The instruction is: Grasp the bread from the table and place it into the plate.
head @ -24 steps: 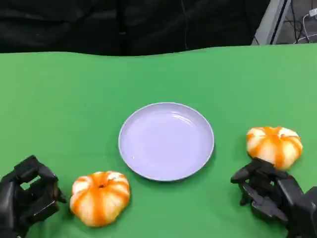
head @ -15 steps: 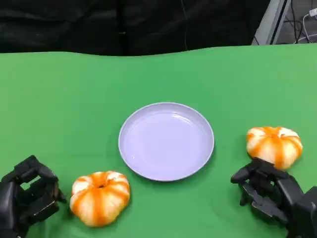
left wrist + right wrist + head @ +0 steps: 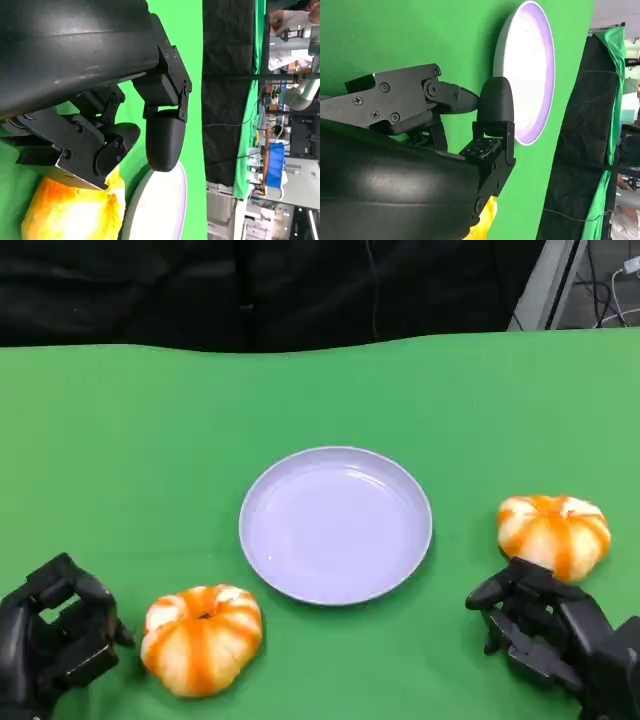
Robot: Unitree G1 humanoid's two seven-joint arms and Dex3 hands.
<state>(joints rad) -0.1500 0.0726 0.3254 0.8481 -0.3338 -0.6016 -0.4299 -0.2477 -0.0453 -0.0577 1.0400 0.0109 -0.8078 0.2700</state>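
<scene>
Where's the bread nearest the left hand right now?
In the head view the bread sits on the green table at lower left, just right of the left hand and below-left of the empty plate, not held.

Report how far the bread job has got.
Nothing is done yet: the plate holds nothing. Both breads sit on the green table, one beside the left hand, one just beyond the right hand. Neither hand holds anything. Grasping and placing both are left.
</scene>
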